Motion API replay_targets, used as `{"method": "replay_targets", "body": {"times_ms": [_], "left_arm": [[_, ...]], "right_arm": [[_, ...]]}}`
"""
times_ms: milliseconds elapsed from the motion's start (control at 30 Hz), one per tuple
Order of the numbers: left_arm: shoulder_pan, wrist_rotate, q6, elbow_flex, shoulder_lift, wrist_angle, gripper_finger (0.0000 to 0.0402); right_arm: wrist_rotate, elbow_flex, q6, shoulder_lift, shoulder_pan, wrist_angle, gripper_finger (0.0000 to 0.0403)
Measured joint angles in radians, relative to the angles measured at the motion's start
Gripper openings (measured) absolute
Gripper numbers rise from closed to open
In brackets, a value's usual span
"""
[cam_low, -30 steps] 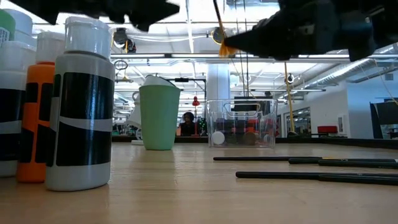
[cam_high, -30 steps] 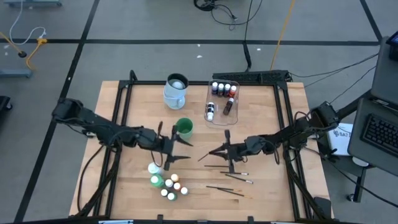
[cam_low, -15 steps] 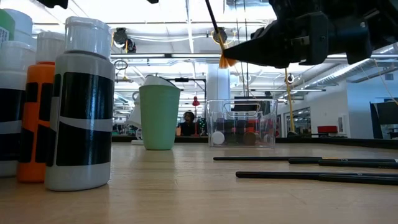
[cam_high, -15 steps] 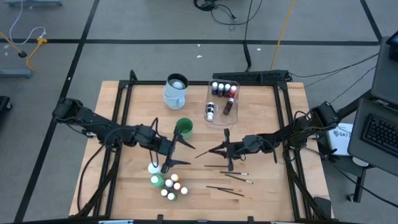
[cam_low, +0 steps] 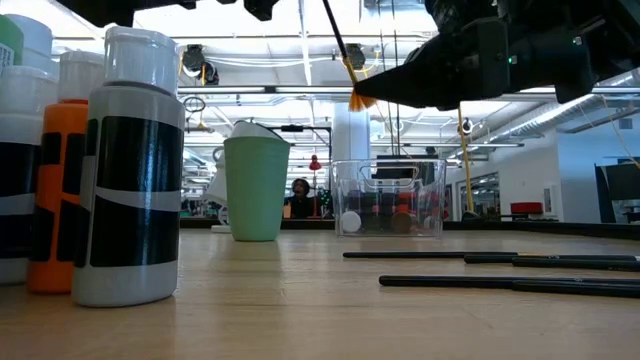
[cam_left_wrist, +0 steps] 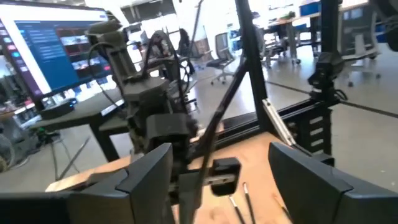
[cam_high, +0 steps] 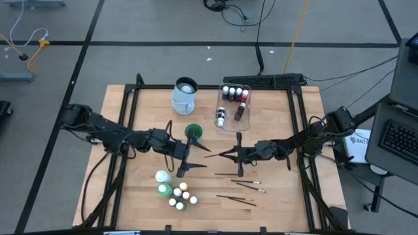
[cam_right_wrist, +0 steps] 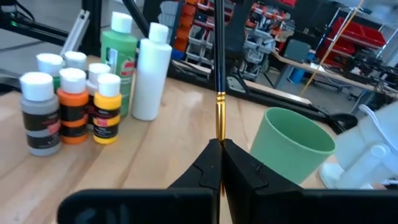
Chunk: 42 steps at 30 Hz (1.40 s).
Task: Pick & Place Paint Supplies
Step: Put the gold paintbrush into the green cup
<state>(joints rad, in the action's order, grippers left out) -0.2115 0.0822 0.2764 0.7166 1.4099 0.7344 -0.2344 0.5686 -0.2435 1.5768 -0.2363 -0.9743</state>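
My right gripper (cam_high: pixel 226 155) (cam_right_wrist: pixel 221 148) hovers mid-table, shut on a thin dark-handled brush (cam_right_wrist: pixel 218 62) with a gold ferrule. The brush's handle points toward my left gripper (cam_high: pixel 185 156) (cam_left_wrist: pixel 221 158). That gripper is open, just right of the bottles and beside the green cup (cam_high: pixel 194 132). In the left wrist view the handle (cam_left_wrist: pixel 221 118) runs between its spread fingers; I cannot tell whether it touches them. A cluster of tiny paint bottles (cam_high: pixel 177 194) stands near the near edge with a larger white bottle (cam_high: pixel 161 177) and a green one (cam_high: pixel 164 190). Several brushes (cam_high: pixel 245 183) lie flat on the table. My right gripper pinches the brush at its bristle end, just past the gold ferrule (cam_right_wrist: pixel 219 121), between the tips of its two fingers. The fingers come nearly level from the table's right. The brush is lifted clear, with orange bristles (cam_low: pixel 361 98) at the fingertips and the handle slanting up and away.
A clear tub (cam_high: pixel 234 108) holding several small bottles sits at the far edge, with a pale-blue jug (cam_high: pixel 185 95) to its left. The green cup (cam_right_wrist: pixel 289 146) stands upright between the jug and my grippers. Bare wood lies to the right of the loose brushes (cam_high: pixel 238 200).
My left gripper has moved toward the table's right, nearer to the green cup and the brush handle, and has risen out of the low view's top. The brush in my right gripper has tipped, its handle leaning more toward the left gripper.
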Motion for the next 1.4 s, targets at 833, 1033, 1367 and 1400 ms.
{"method": "replay_targets", "body": {"times_ms": [833, 1033, 1367, 1400], "left_arm": [[0.035, 0.048, 0.045, 0.000, 0.010, 0.030, 0.0010], [0.027, -0.062, 0.064, 0.000, 0.006, 0.023, 0.0005], [0.042, -0.236, 0.089, -0.001, -0.154, -0.194, 0.0002], [0.045, -0.271, 0.085, -0.001, -0.180, -0.228, 0.0002]], "right_arm": [[0.003, 0.000, 0.001, 0.000, 0.000, 0.017, 0.0000], [-0.002, 0.000, 0.021, 0.000, 0.000, 0.043, 0.0012], [-0.086, 0.000, 0.050, 0.000, 0.001, 0.109, 0.0094], [-0.087, 0.000, 0.049, 0.000, 0.000, 0.109, 0.0103]]}}
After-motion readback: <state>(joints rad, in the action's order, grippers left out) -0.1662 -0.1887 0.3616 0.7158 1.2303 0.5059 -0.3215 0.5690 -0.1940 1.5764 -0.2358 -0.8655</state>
